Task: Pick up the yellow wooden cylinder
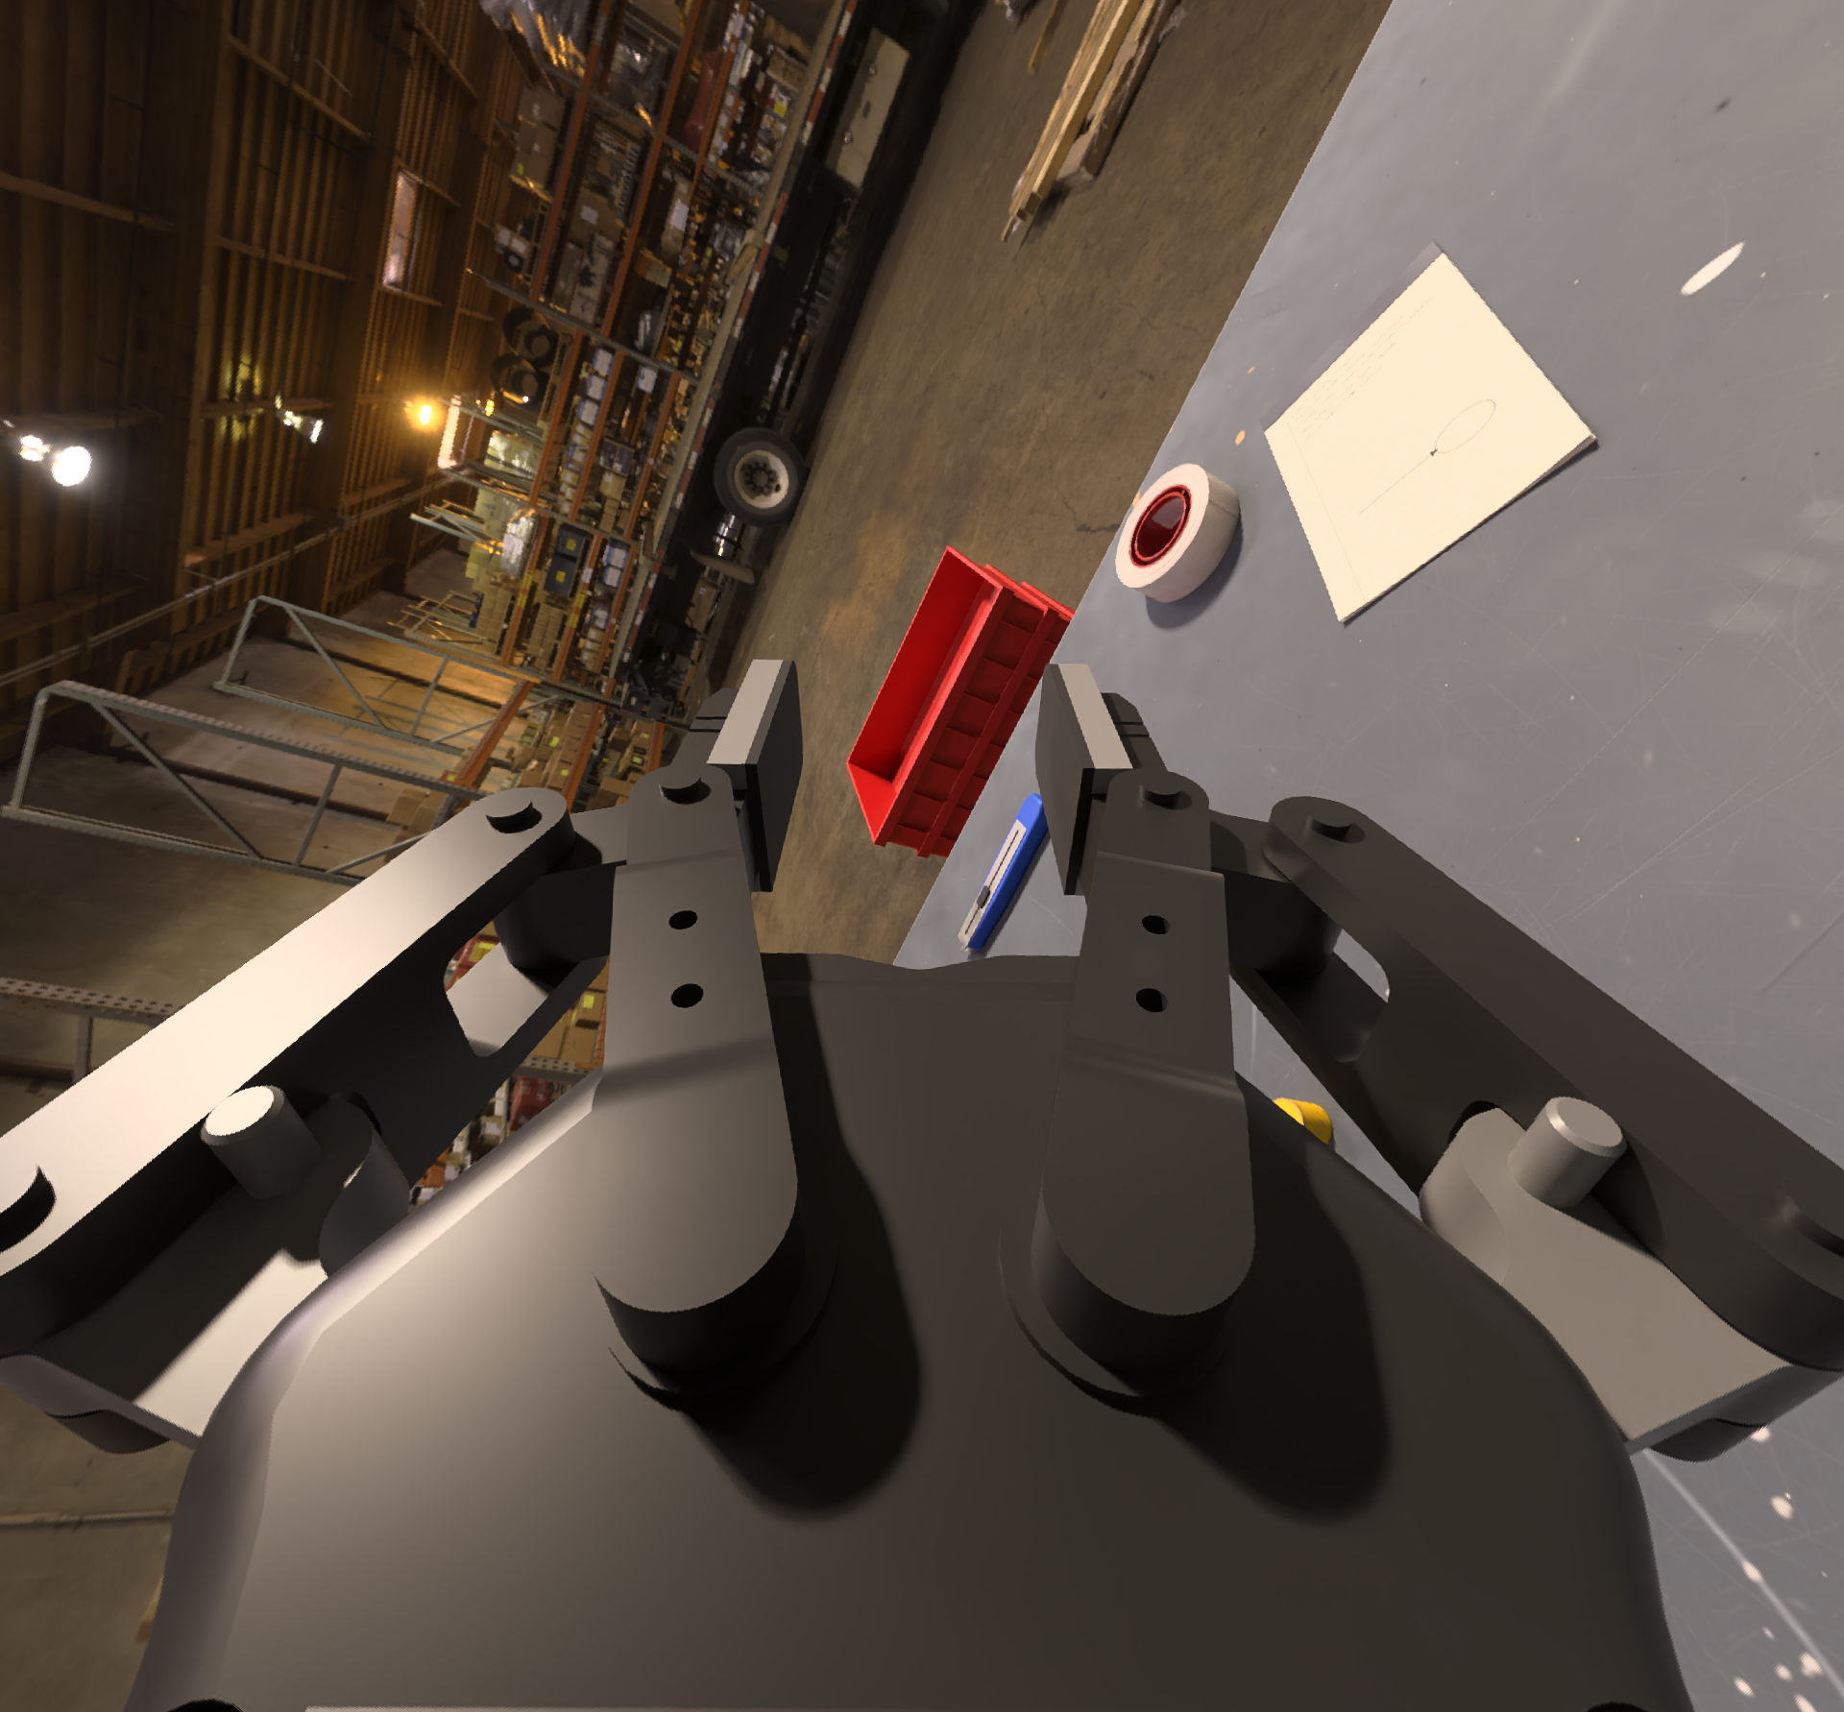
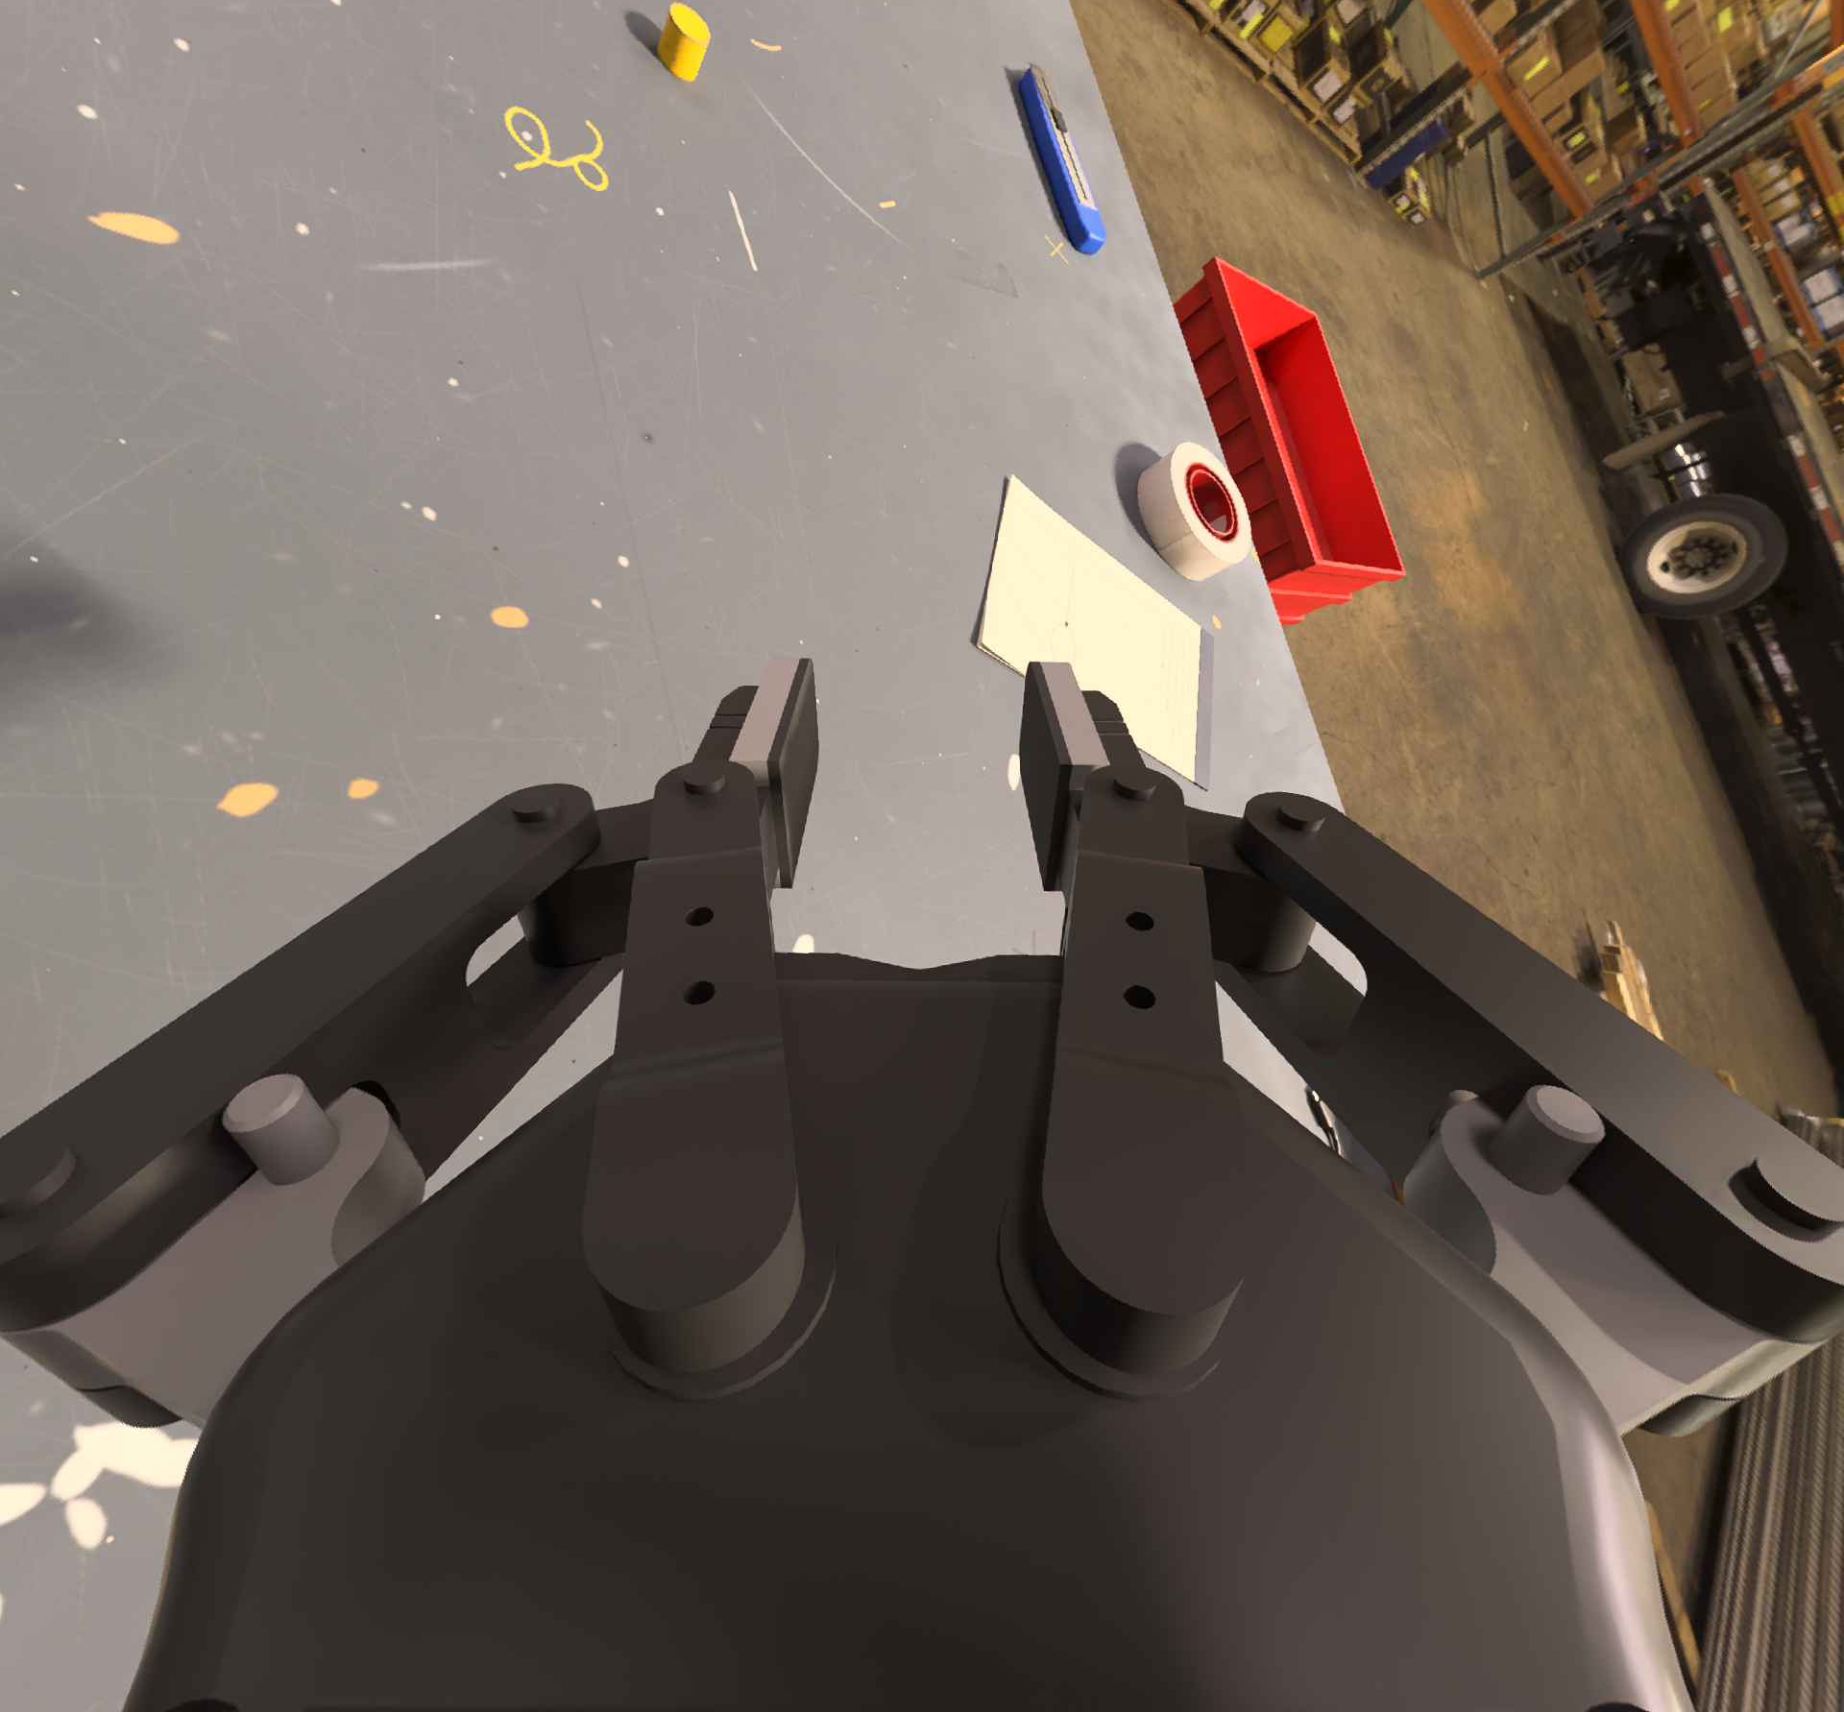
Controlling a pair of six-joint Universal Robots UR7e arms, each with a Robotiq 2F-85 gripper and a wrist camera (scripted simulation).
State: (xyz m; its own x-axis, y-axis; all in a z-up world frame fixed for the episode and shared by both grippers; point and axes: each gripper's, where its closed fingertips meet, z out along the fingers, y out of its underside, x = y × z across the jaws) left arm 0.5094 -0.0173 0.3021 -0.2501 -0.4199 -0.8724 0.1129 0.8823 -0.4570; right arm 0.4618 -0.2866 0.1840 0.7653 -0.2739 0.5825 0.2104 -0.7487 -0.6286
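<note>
Bkgd: warehouse | floor (image 2: 1497, 766): worn brown concrete | shelving racks (image 1: 619, 287) w/ boxes, orange uprights | truck wheel (image 1: 758, 475) by racks | lamps (image 1: 70, 465) lit, warm, dim | tabletop (image 2: 499, 427): grey, scratched, paint-flecked

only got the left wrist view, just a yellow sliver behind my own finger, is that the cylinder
Observer: Yes. The right wrist view shows the whole yellow wooden cylinder, standing upright on the grey scuffed table.
Operator: anything touching it
Observer: No. The blue utility knife lies apart from it, nearer the table edge.
Operator: is right gripper busy
Observer: No. The right gripper is open and empty, over the table beside the cream paper sheet.
</note>
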